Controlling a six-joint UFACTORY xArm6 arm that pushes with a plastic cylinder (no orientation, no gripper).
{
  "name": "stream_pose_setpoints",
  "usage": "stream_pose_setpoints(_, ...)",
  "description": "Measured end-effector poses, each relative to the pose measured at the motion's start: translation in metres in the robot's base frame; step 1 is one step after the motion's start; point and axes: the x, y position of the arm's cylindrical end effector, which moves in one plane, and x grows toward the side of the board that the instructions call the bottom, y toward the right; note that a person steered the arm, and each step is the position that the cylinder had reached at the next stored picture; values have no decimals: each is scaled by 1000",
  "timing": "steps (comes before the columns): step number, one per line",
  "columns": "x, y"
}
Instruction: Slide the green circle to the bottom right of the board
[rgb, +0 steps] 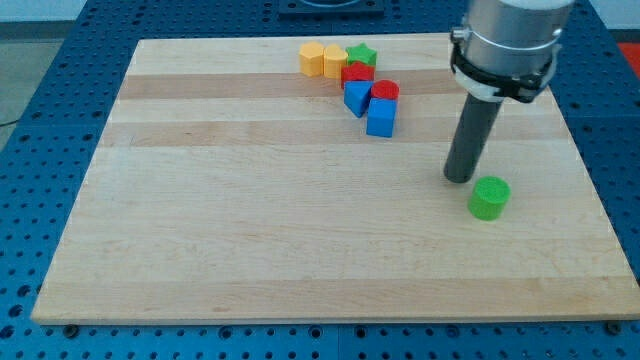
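Observation:
The green circle (489, 197) is a short green cylinder lying on the wooden board (250, 230), right of centre. My tip (460, 179) is the lower end of the dark rod. It stands just up and to the left of the green circle, very close to it; I cannot tell if it touches it.
A cluster of blocks sits near the board's top centre: two yellow blocks (322, 60), a green star (362, 55), a red block (356, 74), a red cylinder (385, 92), a blue block (356, 98) and a blue cube (381, 118). The arm's grey body (508, 45) hangs over the top right.

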Motion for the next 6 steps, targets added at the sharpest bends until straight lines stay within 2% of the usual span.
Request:
stream_pose_setpoints(2,21,2)
stream_pose_setpoints(4,48,42)
stream_pose_setpoints(6,25,49)
